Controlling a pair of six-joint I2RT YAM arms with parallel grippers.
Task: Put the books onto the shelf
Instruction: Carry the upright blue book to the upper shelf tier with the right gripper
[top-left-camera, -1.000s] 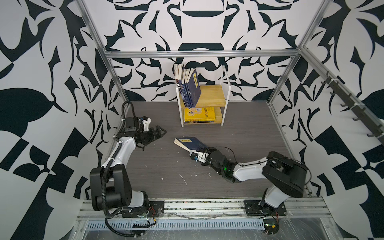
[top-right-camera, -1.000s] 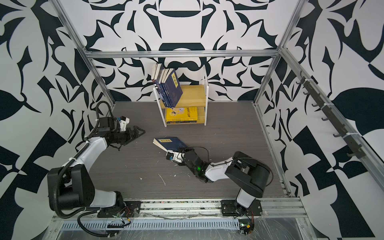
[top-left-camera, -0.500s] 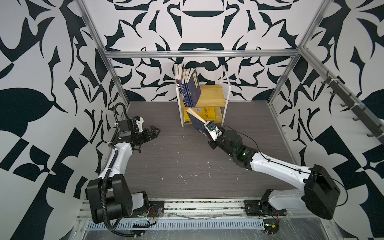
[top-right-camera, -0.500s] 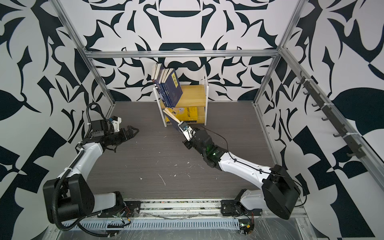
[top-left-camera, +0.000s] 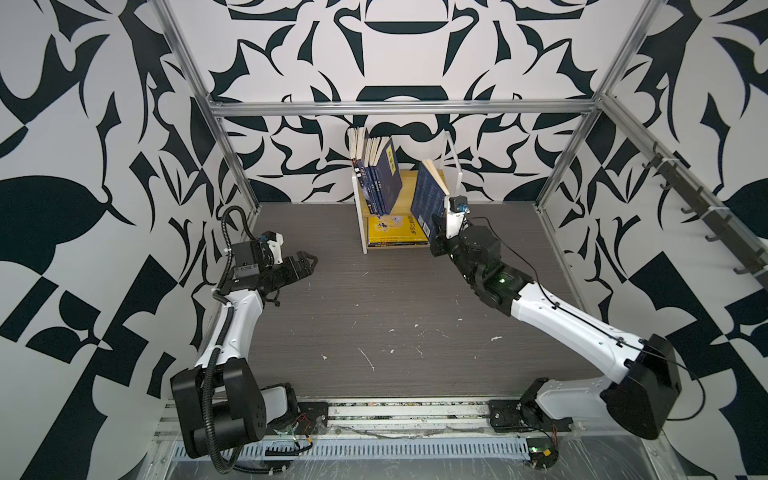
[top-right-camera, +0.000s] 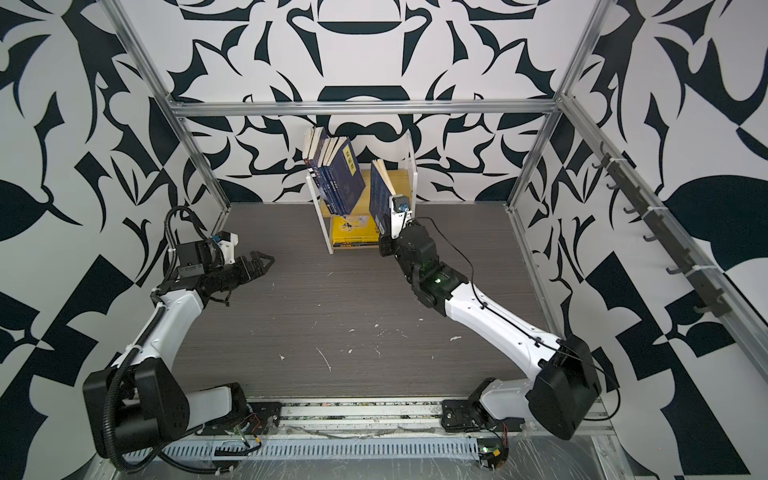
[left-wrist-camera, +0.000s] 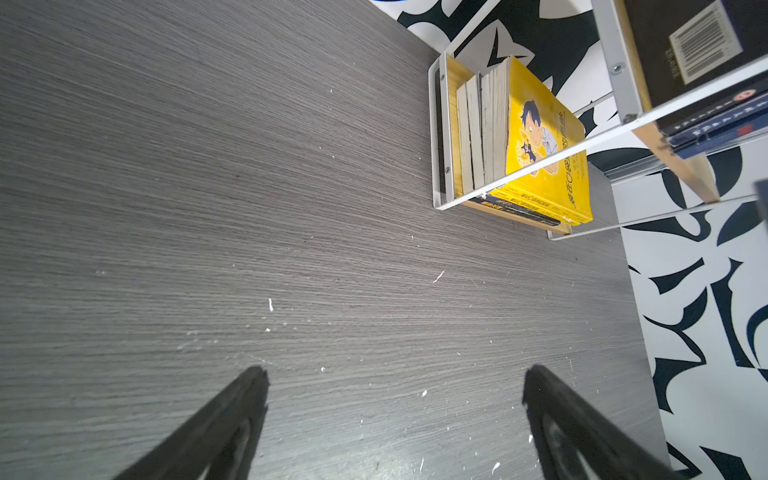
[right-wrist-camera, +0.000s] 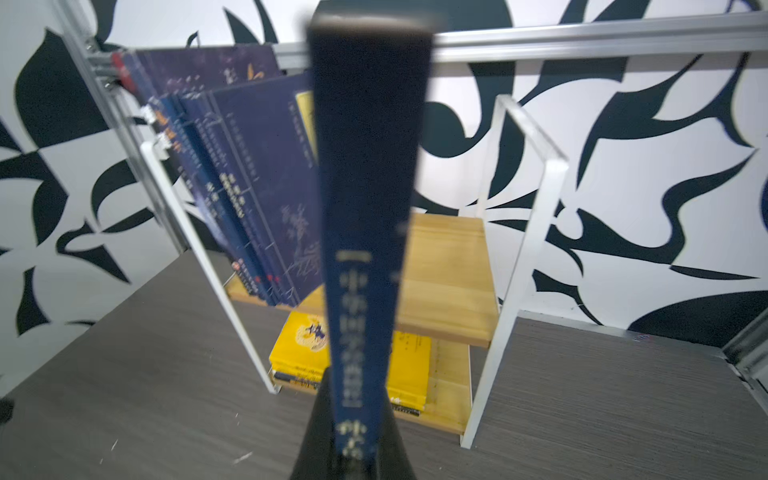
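The right gripper, closed on an upright navy book, holds it just before the shelf, with the free upper gap straight ahead, right of the leaning books; the open left gripper is well apart.

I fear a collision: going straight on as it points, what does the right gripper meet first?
Probably the shelf, near the front edge of its upper board, right of the leaning navy books; depth is unclear.

The right gripper clamps a navy book upright at the shelf, beside leaning navy books; the left gripper hovers, jaws apart.
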